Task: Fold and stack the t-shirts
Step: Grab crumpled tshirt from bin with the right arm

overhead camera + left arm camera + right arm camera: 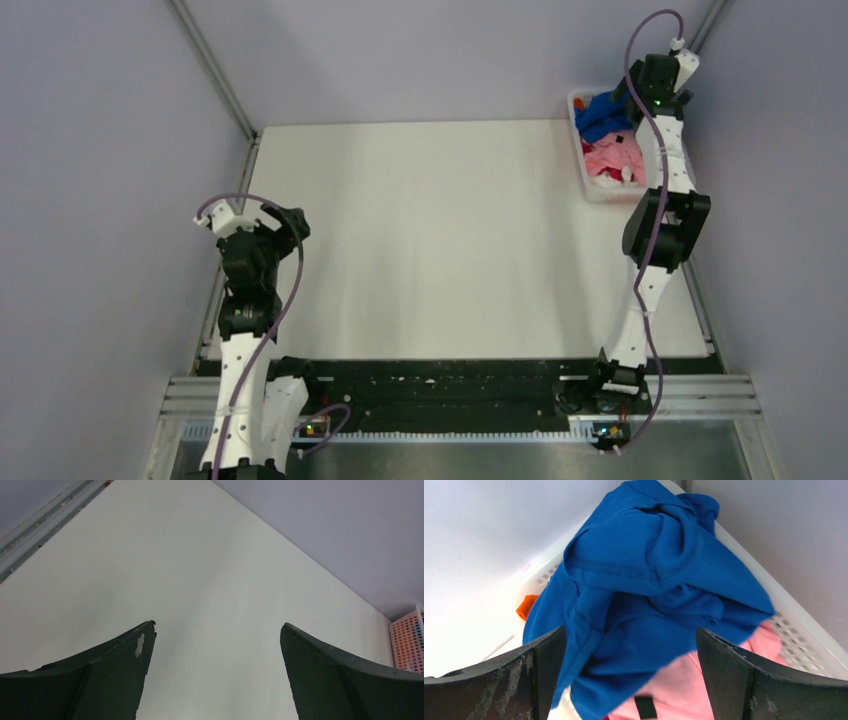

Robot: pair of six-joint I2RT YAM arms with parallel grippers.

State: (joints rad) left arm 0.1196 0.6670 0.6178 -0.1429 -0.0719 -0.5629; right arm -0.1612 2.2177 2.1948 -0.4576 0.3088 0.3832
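Top external view showed every shirt bunched in the white basket (pixel 600 194) at the far right corner of the worktop (pixel 450 230). None was laid out or folded yet, so by my reading the task stood at its very first pick. The blue shirt (pixel 598 118) sat on top at the far end of the basket, with the pink shirt (pixel 618 156) beside it toward the near end. The right wrist view also caught a scrap of an orange shirt (pixel 526 606) poking out by the basket's wall.

The right arm (pixel 660 225) was stretched out over that corner. The right gripper (pixel 630 629) hung above the heap with its fingers spread wide and nothing held; whether the tips touched cloth, I could not tell. From that gripper the blue shirt lay straight ahead and below, centred between the two fingers. It was crumpled into a mound and had no clear long axis, though one stitched hem ran crosswise, roughly along the line from finger to finger.

A short drop and a pinch on the raised fold near that hem looked like what the next move called for, with some risk of catching the pink shirt lying against it. The left gripper (pixel 218 624) was likewise wide open and empty, held above bare worktop near the left edge and well apart from the basket, so the right arm was plainly the nearer one
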